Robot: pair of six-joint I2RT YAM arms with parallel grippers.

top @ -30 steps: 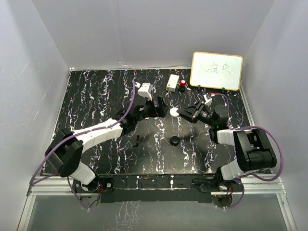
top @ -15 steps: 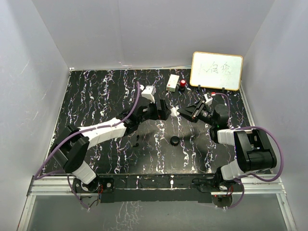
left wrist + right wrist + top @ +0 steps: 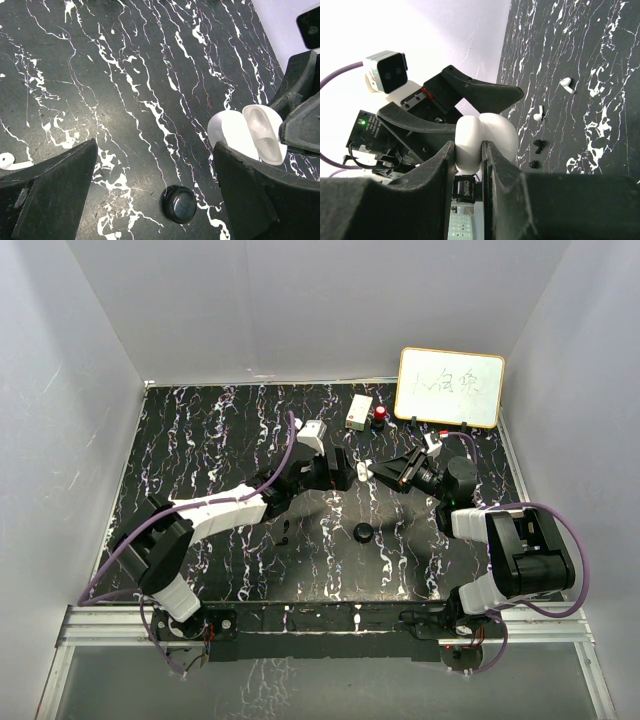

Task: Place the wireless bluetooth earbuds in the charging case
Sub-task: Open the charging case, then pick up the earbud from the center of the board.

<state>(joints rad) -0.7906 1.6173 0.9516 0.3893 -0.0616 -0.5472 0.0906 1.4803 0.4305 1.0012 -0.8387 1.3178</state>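
My right gripper (image 3: 378,471) is shut on a white charging case (image 3: 361,472) with its lid open and holds it above the table; it also shows in the right wrist view (image 3: 468,145), pinched at the case (image 3: 480,135). My left gripper (image 3: 343,467) is open and empty right beside the case, its right finger almost touching the case (image 3: 250,134) in the left wrist view. Two tiny black earbuds (image 3: 285,532) lie on the table to the left front; in the right wrist view they show as one earbud (image 3: 538,145) and another (image 3: 533,163).
A black round puck (image 3: 363,532) lies near the table's middle, below my left gripper (image 3: 181,204). Two white earbuds (image 3: 566,85) (image 3: 538,115) lie on the table. A white box (image 3: 359,411), a red-capped object (image 3: 381,415) and a whiteboard (image 3: 450,387) stand at the back right.
My left gripper has moved right, up to the case. My right gripper has stayed still with the case.
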